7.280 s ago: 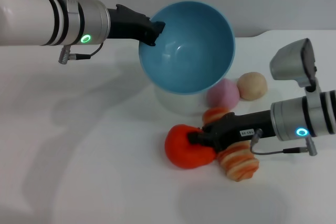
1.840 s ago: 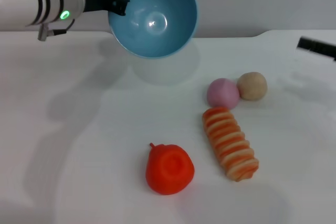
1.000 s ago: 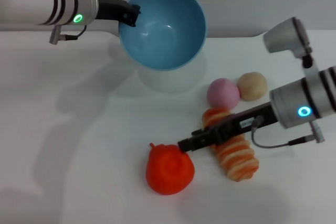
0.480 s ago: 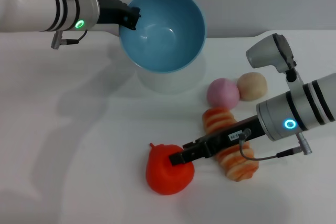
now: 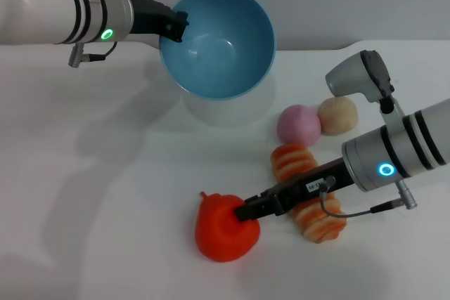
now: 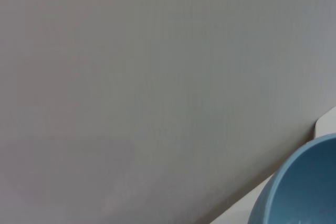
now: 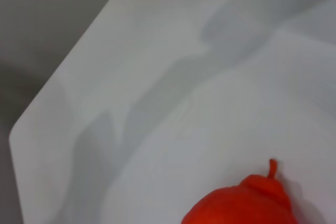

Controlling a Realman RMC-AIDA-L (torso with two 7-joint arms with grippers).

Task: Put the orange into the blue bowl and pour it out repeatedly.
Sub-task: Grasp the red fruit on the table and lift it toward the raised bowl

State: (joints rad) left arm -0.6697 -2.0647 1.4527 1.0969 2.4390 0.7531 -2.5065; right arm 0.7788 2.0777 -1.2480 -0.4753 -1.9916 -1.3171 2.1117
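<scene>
Red-orange toy orange (image 5: 225, 230) on the white table (image 5: 105, 194), nub pointing away from the striped roll (image 5: 309, 192). Right gripper (image 5: 247, 210) at its top, reaching in across that roll, far nearer than the left; whether clamped or apart, cannot tell. Matte, soft-looking skin, roundish and slightly lumpy. Beyond the roll, a pink ball (image 5: 299, 124) touching a tan ball (image 5: 337, 115). Farther still from the orange, glossy light-blue bowl (image 5: 218, 40), deep and empty, held tilted above the table, left gripper (image 5: 179, 24) pinching its rim.
</scene>
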